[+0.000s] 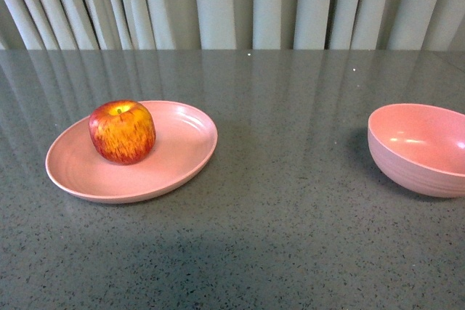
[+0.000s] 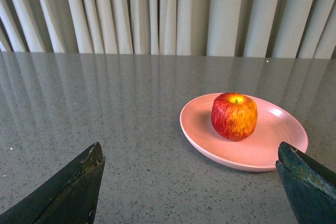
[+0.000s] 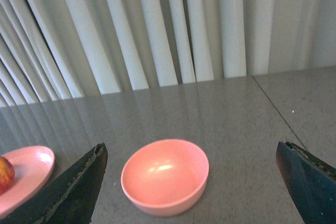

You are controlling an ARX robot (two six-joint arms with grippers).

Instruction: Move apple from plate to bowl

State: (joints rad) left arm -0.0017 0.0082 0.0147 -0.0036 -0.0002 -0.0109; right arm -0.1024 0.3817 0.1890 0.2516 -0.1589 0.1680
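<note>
Left gripper (image 2: 190,150) and right gripper (image 3: 191,150) both gape empty; the left should centre over the apple (image 2: 234,116), just left of the plate's middle, then squeeze gently.

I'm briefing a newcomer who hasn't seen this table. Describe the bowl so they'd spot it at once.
On the grey speckled table before pale curtains, two pink dishes sit apart. The bowl is the one at the front view's right edge. Unlike the wide, flat plate carrying the apple, it is deep, narrower and empty.

front: plate (image 1: 182,147), bowl (image 1: 407,176) | left wrist: plate (image 2: 273,140) | right wrist: bowl (image 3: 163,192), plate edge (image 3: 31,169)
</note>
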